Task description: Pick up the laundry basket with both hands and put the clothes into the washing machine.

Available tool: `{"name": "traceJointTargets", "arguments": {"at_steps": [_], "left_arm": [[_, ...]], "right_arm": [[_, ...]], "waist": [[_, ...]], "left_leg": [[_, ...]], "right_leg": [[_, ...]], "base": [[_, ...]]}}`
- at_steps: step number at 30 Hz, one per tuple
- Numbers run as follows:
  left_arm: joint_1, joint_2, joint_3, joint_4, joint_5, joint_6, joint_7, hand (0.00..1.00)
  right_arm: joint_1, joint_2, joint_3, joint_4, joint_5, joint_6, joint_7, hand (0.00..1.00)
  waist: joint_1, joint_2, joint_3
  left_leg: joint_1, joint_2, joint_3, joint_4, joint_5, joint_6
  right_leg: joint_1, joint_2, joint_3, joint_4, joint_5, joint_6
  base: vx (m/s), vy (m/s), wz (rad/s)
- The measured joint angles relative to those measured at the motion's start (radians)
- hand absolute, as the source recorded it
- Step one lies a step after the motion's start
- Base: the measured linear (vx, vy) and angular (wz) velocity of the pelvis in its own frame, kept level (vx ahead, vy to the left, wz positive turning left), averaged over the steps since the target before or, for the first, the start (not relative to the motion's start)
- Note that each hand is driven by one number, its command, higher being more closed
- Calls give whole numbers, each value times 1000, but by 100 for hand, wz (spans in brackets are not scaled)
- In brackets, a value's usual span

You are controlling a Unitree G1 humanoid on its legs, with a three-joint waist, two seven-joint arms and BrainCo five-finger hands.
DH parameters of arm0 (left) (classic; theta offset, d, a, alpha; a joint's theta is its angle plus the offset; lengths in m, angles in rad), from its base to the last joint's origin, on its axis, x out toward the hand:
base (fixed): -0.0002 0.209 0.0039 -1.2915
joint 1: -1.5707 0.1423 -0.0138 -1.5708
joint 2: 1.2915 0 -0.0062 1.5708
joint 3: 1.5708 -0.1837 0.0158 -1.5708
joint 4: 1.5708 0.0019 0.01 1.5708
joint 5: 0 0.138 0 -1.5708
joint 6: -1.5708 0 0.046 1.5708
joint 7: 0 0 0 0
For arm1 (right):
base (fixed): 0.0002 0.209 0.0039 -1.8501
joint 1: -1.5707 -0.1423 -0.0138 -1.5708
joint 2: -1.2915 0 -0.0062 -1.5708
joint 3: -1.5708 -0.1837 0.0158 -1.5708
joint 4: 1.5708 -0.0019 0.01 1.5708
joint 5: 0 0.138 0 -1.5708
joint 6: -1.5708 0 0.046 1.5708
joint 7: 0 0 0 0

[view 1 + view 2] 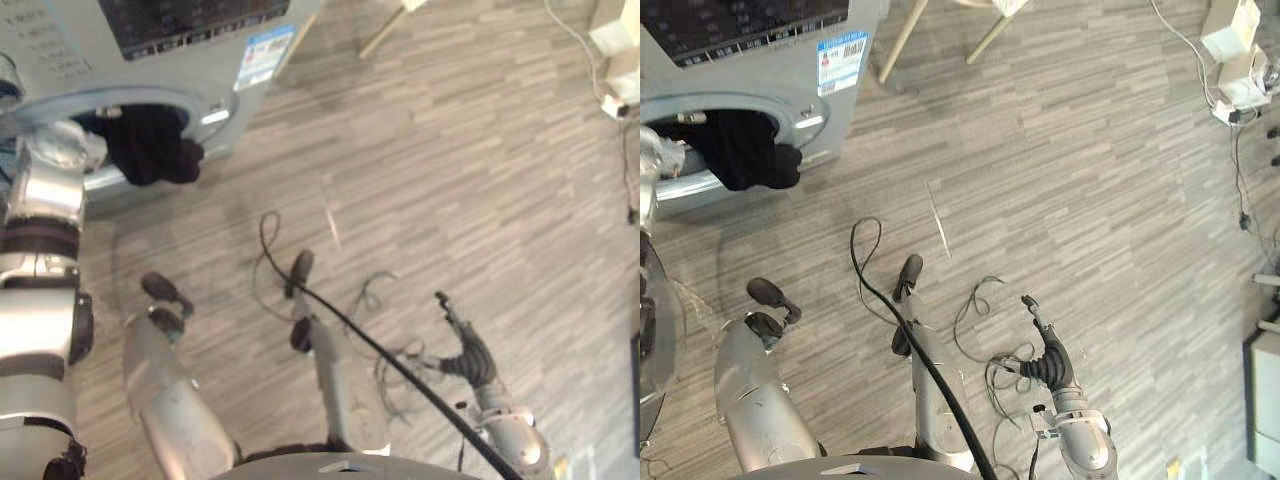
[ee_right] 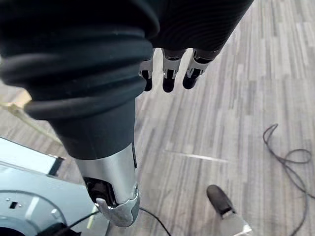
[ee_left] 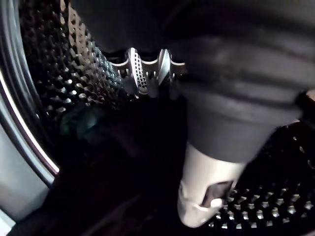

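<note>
Hanging over washer rim (image 1: 205,108), dark clothes (image 1: 150,145), left hand (image 3: 204,189) inside drum (image 3: 69,73), grip unclear, right hand (image 1: 1045,362) relaxed

Grey plank floor (image 1: 1090,180), pale wooden legs (image 1: 902,40), white box (image 1: 1228,28)

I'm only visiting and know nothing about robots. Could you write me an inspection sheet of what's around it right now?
Surface: grey wood-pattern floor.
Job's things: washing machine stands open; dark clothes hang over the rim of its opening.
Clutter: loose dark cables on the floor around the robot's feet.
Hands: left hand is inside the drum; right hand is open above the floor, holding nothing.
Cables: white cable runs along the floor to white boxes.
Surroundings: wooden furniture legs beside the machine.
</note>
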Motion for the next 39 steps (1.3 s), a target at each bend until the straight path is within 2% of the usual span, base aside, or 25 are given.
{"name": "traceJointTargets", "arguments": {"at_steps": [3,5,9,11,12,13,14,17,18,19,20,21,22,23,24,25,26,28,29,30,31,32,33,35,39], "left_arm": [[102,-6,8,-75,-19,-1,-14,0],[206,-20,83,-154,-18,0,-16,0],[355,-97,188,-257,-15,0,-16,0],[430,-140,226,-272,-5,-1,-16,0],[481,-212,226,-310,9,-3,-21,0],[522,-245,232,-348,17,-4,-21,0],[565,-288,232,-385,50,-10,-25,0],[645,-374,241,-418,82,-3,-51,0],[702,-395,270,-418,83,5,-65,0],[749,-424,332,-418,85,10,-71,0],[767,-442,376,-418,89,10,-70,0],[805,-469,456,-420,113,10,-70,0],[823,-498,481,-417,128,10,-74,0],[888,-559,492,-423,143,10,-94,0],[916,-583,492,-429,145,10,-107,0],[944,-604,491,-435,151,10,-120,0],[988,-643,488,-441,162,10,-141,0],[1045,-678,492,-458,162,10,-152,0],[1066,-673,508,-460,165,8,-148,0],[1069,-672,513,-461,169,-1,-140,0],[1070,-697,503,-459,182,-13,-113,0],[1071,-721,489,-464,181,-18,-99,0],[1071,-739,464,-460,131,-53,-48,0],[1064,-774,453,-442,-54,-119,7,0],[898,-790,435,-254,-699,-373,104,0]], "right_arm": [[-14,35,-9,54,-8,8,-2,0],[-36,90,-31,120,-32,18,-3,0],[-77,136,-46,224,-40,42,-5,0],[-91,154,-59,224,-60,42,-7,0],[-111,154,-89,254,-75,36,-20,0],[-126,136,-92,268,-80,40,-22,0],[-141,167,-111,306,-86,47,-27,0],[-164,218,-113,334,-116,58,-24,0],[-176,226,-113,334,-116,54,-24,0],[-180,223,-113,339,-117,48,-23,0],[-180,222,-116,337,-117,48,-23,0],[-153,225,-127,329,-117,60,-23,0],[-140,220,-156,339,-117,64,-24,0],[-173,167,-192,391,-117,91,-26,0],[-176,146,-203,403,-117,94,-26,0],[-181,130,-205,420,-117,98,-24,0],[-180,161,-221,444,-117,105,-20,0],[-180,183,-196,441,-117,98,-3,0],[-176,188,-166,405,-116,89,0,0],[-176,189,-163,379,-115,85,-3,0],[-167,178,-162,366,-114,82,-10,0],[-183,154,-161,365,-113,83,-13,0],[-219,131,-141,350,-94,81,-34,0],[-191,169,-89,250,-65,67,-56,0],[-124,200,41,54,-16,6,-150,0]], "waist": [[0,0,0],[-25,0,0],[-20,0,0],[-8,-3,-1],[-13,-1,-4],[-2,8,-4],[-2,-8,-9],[17,-8,-9],[20,7,0],[24,18,-5],[35,22,-16],[48,-13,-45],[44,-9,-58],[46,47,-79],[49,60,-86],[53,62,-91],[64,41,-107],[67,47,-121],[82,45,-123],[86,31,-121],[83,44,-131],[86,78,-130],[116,95,-111],[120,88,-103],[125,36,-70]], "left_leg": [[71,-25,-19,-69,31,-32],[106,-58,-31,-130,58,-46],[184,-86,-85,-185,77,-74],[109,-69,-204,-16,90,-35],[125,-191,-225,-218,63,-44],[161,-229,-214,-336,172,-36],[184,-263,-199,-347,183,-63],[261,-267,-217,-346,164,-56],[316,-253,-221,-359,163,-56],[366,-209,-221,-383,163,-57],[378,-185,-217,-389,163,-57],[353,-167,-196,-299,158,-62],[280,-158,-215,-173,91,-103],[245,-206,-213,-218,30,-106],[249,-246,-209,-272,38,-87],[270,-285,-199,-330,39,-39],[351,-313,-187,-360,82,-50],[361,-280,-203,-290,76,-40],[280,-227,-227,-98,80,-30],[207,-219,-222,14,38,-23],[160,-222,-224,-24,-8,-31],[156,-223,-217,-145,11,-29],[151,-202,-201,-207,87,-17],[140,-199,-162,-206,90,-3],[98,-92,-86,-140,38,-11]], "right_leg": [[28,-23,-24,95,-86,9],[31,-42,-45,155,-140,8],[76,-54,-64,213,-220,-3],[133,-62,-50,223,-248,-4],[139,-119,-50,261,-271,24],[146,-125,-48,281,-284,44],[173,-152,-52,293,-321,71],[287,-151,-93,271,-317,69],[288,-160,-104,363,-313,60],[259,-136,-86,373,-381,72],[265,-87,-76,238,-398,72],[336,-18,-76,-114,-183,14],[376,-25,-95,-154,-104,67],[383,-13,-76,-138,-114,57],[394,-16,-64,-132,-119,61],[406,-25,-55,-119,-131,75],[416,-62,-67,-40,-176,88],[411,-55,-77,-2,-262,80],[415,2,-74,-134,-192,27],[406,-3,-75,-145,-76,-15],[412,-8,-95,-117,-145,64],[398,12,-100,-101,-147,66],[358,24,-70,-58,-164,74],[321,8,-75,-20,-173,75],[228,52,-45,44,-180,67]], "base": [[92,-82,35],[138,-77,29],[267,-54,9],[301,36,10],[166,111,10],[240,201,22],[192,111,19],[323,41,36],[312,-88,-24],[346,-212,-52],[315,-272,-57],[246,-258,0],[246,-30,16],[201,115,25],[226,215,-7],[355,199,14],[297,141,20],[263,40,18],[180,-45,17],[30,-72,38],[7,24,35],[-5,150,-18],[32,201,-52],[10,136,-34],[-48,-12,-62]]}}
